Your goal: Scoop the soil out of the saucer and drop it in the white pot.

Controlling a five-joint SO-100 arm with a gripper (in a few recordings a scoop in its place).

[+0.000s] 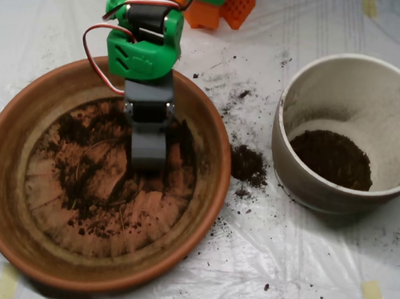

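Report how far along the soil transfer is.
Done: a dark layer of soil already lies in the white pot. Now: the gripper is down in the saucer. Left: soil smeared across the saucer floor, plus a spilled clump between the two.

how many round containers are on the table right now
2. The saucer sits on the left with the gripper down inside it. The white pot sits on the right, soil in its bottom.
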